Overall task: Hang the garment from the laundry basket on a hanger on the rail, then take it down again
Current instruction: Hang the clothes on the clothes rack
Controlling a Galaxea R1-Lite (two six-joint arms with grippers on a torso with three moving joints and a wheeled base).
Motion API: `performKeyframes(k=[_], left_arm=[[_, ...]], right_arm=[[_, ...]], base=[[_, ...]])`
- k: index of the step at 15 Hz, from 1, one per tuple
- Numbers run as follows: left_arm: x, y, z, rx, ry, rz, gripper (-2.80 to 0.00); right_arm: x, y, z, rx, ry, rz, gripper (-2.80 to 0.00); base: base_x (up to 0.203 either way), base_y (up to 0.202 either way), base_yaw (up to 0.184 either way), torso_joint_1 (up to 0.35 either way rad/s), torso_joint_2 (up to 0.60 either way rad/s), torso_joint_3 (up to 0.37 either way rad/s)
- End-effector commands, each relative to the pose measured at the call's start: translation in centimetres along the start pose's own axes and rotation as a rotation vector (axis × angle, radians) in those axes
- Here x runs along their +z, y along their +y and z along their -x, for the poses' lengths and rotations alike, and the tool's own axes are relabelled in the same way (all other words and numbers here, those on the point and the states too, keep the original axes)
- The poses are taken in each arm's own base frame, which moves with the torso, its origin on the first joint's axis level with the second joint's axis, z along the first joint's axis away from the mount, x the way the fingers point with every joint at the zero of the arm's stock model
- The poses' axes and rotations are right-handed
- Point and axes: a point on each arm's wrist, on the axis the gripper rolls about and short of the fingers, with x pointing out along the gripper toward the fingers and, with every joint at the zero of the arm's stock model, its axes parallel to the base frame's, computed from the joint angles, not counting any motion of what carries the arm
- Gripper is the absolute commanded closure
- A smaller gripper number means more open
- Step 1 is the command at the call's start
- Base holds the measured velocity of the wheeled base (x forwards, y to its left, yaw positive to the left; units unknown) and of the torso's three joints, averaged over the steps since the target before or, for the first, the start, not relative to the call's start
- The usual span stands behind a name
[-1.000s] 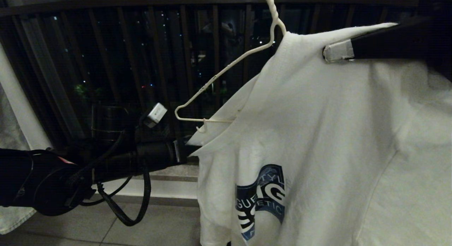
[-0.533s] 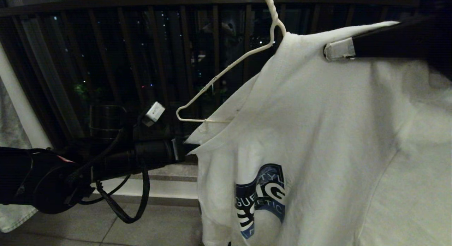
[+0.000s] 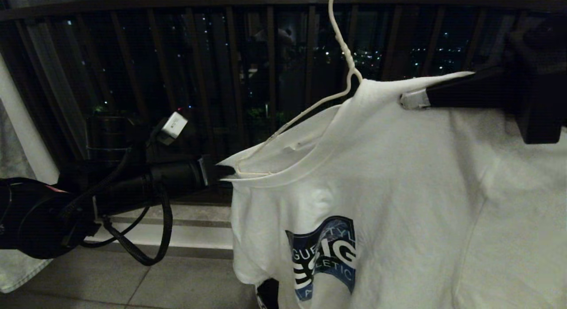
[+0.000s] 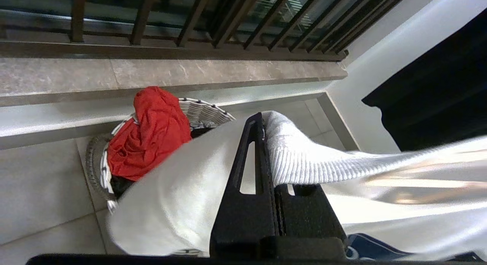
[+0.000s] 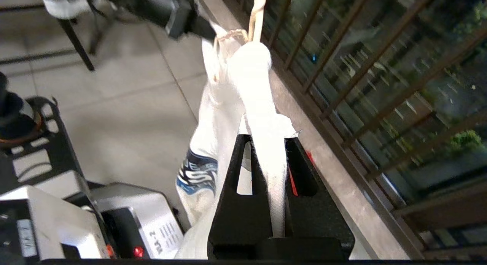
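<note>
Hanging half-dressed on the hanger point(image 3: 341, 47), the white T-shirt point(image 3: 398, 189) spreads between both arms in front of the dark barred railing point(image 3: 221, 78). Hanger is thin cream wire with a twisted neck; its hook runs up out of the head view, so what it hangs from can't be seen. The hanger's left shoulder wire slopes down into the neck opening, and its lower left corner sits inside the collar, just beside the left gripper point(image 3: 221, 171).

Left gripper reaches in level from the left, jaws closed tight on the ribbed collar edge at the shirt's left end; the left wrist view shows the fabric point(image 4: 304, 162) pinched between the black fingers point(image 4: 251, 173). Right gripper point(image 3: 414, 99) comes in from the upper right, jaws clamped on the shoulder fabric just right of the hanger neck; the right wrist view shows a white fold point(image 5: 266, 151) squeezed between its fingers point(image 5: 236, 181). The shirt's right shoulder is draped over that gripper.

The blue logo point(image 3: 325, 256) faces the head camera, low on the front.

The laundry basket point(image 4: 205, 113) stands on the tiled floor point(image 4: 42, 189) below, by the stone ledge point(image 4: 152, 75), with a red cloth point(image 4: 152, 135) heaped in it; the shirt partly covers it in the left wrist view.
</note>
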Motion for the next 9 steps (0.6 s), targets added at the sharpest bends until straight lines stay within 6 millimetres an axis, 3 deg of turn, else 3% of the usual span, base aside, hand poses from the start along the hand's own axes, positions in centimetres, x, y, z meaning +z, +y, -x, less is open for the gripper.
performKeyframes(k=[1, 3, 6, 9], left_arm=[[0.7, -0.5, 0.4, -0.013, -0.024, -0.010, 0.00], [1.1, -0.9, 0.8, -0.022, -0.042, -0.019, 0.00], [1.6, -2.4, 2.3, -0.024, -0.034, -0.019, 0.00], [2.8, -4.4, 3.7, -0.028, -0.007, -0.012, 0.00]], right_arm=[[-0.8, -0.3, -1.1, 0.007, 0.041, -0.011, 0.00], [-1.6, -0.3, -2.0, 0.025, 0.075, -0.023, 0.00], [-2.8, -0.5, -5.0, 0.066, 0.138, -0.048, 0.00], [-3.3, -0.9, -6.6, 0.049, 0.082, -0.067, 0.00]], base=[[0.000, 0.000, 0.000, 0.000, 0.00, 0.000], [0.000, 0.000, 0.000, 0.000, 0.00, 0.000], [0.000, 0.000, 0.000, 0.000, 0.00, 0.000], [0.000, 0.000, 0.000, 0.000, 0.00, 0.000]])
